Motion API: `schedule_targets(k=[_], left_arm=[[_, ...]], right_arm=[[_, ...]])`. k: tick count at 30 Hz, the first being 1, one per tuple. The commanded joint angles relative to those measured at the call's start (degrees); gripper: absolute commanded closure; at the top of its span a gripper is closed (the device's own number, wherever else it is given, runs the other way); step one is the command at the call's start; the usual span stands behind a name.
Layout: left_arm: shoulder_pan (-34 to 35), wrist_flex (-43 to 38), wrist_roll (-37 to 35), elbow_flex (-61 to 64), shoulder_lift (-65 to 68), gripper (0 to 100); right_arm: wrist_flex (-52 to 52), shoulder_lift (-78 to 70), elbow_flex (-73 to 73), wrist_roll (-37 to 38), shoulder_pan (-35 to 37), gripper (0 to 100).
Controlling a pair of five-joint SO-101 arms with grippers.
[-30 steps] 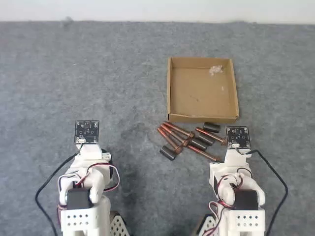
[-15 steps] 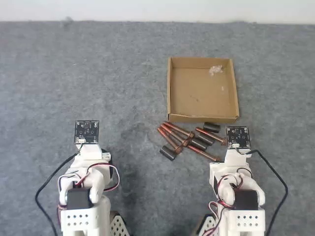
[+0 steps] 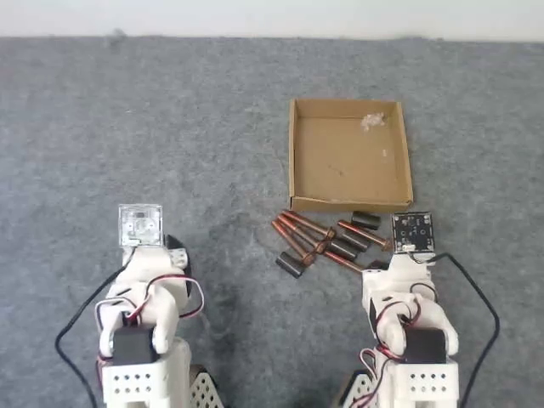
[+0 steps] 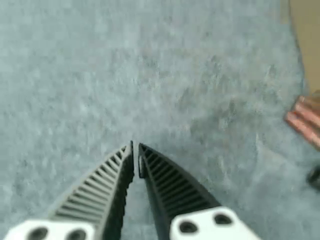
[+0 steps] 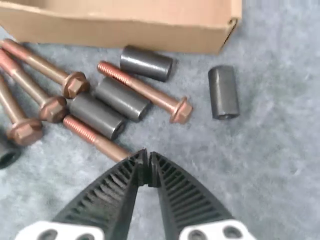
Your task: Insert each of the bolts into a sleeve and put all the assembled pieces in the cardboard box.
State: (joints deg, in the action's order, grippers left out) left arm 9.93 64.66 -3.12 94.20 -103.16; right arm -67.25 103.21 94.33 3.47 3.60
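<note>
Left arm has just tilted, right arm barely shifted; parts unmoved. My left pincer [image 4: 135, 147] clenched, empty, over bare carpet [image 4: 125, 65], well away from cardboard box [image 5: 125, 27]. My right pincer [image 5: 147, 155] clenched, empty, near box, over loose bolts [image 5: 140, 89] and sleeves [image 5: 122, 98]. Assembly not yet begun.

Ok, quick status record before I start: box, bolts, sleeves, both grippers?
box: cardboard box open, no assembled pieces inside; a white scrap lies in a far corner
bolts: five bolts loose on the carpet by the box's near wall, none in a sleeve
sleeves: five sleeves loose among them
left gripper: shut, empty, over bare carpet
right gripper: shut, empty, tips at one bolt's shank
progress: nothing assembled yet
</note>
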Motion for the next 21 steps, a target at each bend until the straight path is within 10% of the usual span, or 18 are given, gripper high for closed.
schedule_targets(k=[1, 21], left_arm=[[0.0, -11.0, 5.4, 2.1, -1.1, 92], [-6.9, -4.5, -2.3, -19.7, 19.0, 90]], right_arm=[[1.3, 0.7, -0.4, 10.7, 0.7, 98.8], [0.0, 0.7, -1.1, 15.6, -3.4, 98.9]])
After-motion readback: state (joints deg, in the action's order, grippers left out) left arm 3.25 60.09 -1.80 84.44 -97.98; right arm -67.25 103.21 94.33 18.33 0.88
